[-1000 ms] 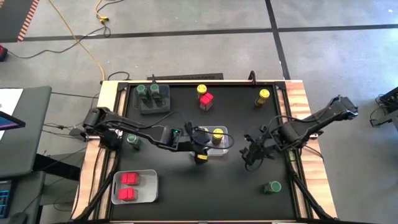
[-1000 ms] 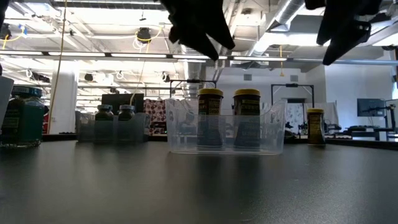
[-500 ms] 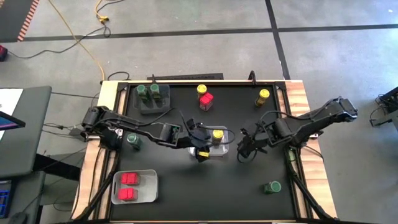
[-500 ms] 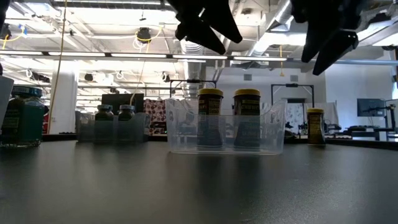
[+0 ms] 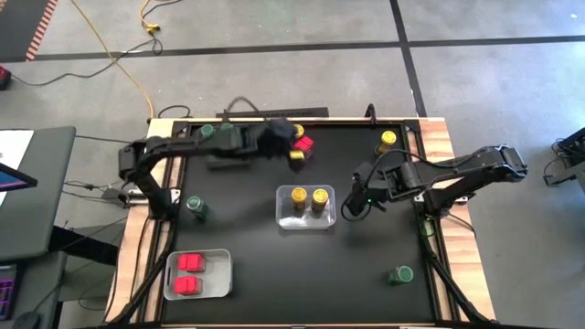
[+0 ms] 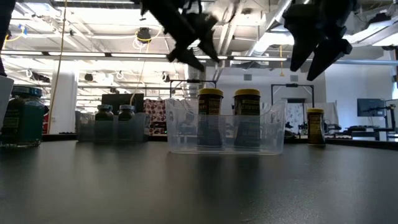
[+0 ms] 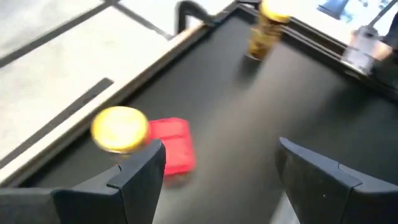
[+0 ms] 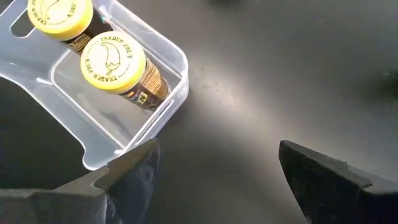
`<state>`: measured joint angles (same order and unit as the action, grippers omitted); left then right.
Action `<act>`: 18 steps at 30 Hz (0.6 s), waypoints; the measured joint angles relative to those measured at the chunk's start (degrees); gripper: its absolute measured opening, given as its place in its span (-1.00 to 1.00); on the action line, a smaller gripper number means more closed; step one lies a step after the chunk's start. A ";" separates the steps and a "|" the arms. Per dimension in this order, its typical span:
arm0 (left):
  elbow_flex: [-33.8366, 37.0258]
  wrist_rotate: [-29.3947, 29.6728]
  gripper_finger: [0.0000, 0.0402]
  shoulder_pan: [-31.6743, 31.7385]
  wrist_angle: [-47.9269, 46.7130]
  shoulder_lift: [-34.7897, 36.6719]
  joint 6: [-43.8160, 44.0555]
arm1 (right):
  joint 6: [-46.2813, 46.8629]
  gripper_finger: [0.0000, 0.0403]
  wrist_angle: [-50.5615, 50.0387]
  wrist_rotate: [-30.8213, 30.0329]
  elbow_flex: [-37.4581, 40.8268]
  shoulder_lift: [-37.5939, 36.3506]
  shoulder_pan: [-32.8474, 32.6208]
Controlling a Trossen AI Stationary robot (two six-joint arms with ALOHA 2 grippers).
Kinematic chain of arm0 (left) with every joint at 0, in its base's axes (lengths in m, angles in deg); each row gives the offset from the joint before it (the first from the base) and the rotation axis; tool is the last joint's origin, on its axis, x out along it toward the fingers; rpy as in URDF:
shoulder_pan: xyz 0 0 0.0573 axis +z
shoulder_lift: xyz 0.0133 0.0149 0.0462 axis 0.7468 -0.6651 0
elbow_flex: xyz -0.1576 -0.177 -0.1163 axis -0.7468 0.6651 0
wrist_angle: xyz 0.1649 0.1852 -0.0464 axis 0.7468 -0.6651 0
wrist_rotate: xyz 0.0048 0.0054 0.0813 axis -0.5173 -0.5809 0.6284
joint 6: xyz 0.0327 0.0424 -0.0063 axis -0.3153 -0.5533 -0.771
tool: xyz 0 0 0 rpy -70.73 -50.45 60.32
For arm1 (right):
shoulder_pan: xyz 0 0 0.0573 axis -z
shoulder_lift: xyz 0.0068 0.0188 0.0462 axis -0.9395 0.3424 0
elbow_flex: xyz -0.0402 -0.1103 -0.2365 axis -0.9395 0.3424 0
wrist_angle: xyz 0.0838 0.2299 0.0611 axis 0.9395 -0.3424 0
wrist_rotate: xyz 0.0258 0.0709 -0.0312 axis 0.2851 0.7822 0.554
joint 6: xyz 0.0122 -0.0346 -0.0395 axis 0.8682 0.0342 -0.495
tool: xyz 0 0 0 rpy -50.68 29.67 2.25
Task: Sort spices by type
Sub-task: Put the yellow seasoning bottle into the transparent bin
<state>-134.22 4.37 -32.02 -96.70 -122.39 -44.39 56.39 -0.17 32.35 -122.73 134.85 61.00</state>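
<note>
High view shows the left gripper (image 5: 291,144) poised at the far middle of the bench (image 5: 366,274), its fingers spread and empty above a yellow-lidded jar (image 5: 297,157) that stands touching a red-topped jar (image 5: 304,145). Judging by that stance, the step in hand is picking the yellow jar for the clear bin (image 5: 306,222) at the bench's centre, where two yellow-lidded jars (image 5: 309,196) already stand side by side. Done well, the fingers would straddle the yellow lid squarely and close low on the body, since the red neighbour sits tight against it and a skewed approach could tip or drag it. The right gripper (image 5: 355,203) hangs just beside the clear bin, fingers wide apart and holding nothing, as its wrist view confirms. A grey bin (image 5: 224,153) at the far left corner holds dark-green-lidded jars, partly hidden by the left arm; a clear bin at the near left (image 5: 223,274) holds two red-topped jars (image 5: 189,273). Still loose on the bench are a green-lidded jar at the left edge (image 5: 195,205), another green-lidded jar near the right front (image 5: 402,273) and a yellow-lidded jar at the far right (image 5: 388,141).
</note>
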 joint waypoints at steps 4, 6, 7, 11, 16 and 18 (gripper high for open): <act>-1.43 -3.19 0.43 6.38 -1.93 -0.58 -2.81 | 0.01 0.77 -0.01 0.02 0.00 0.28 1.37; -3.79 -3.47 0.43 8.49 -2.64 -1.53 -4.37 | 0.00 0.77 -0.11 0.02 0.00 0.33 2.34; -5.52 -3.77 0.43 9.48 -3.26 -2.04 -4.81 | 0.00 0.77 -0.13 0.02 0.00 0.35 2.85; -14.02 -4.24 0.43 12.58 -9.01 -6.38 -7.02 | 0.32 0.77 -0.20 0.02 0.00 0.36 4.98; -26.57 -4.31 0.43 14.38 -20.57 -15.25 -7.23 | 0.46 0.77 -0.21 0.02 0.00 0.37 6.91; -31.07 -4.34 0.43 14.68 -24.82 -18.70 -7.15 | 0.44 0.77 -0.22 0.02 0.00 0.37 7.30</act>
<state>-165.29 0.04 -17.33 -121.52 -141.09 -51.55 56.82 -0.38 32.37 -122.73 135.22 68.30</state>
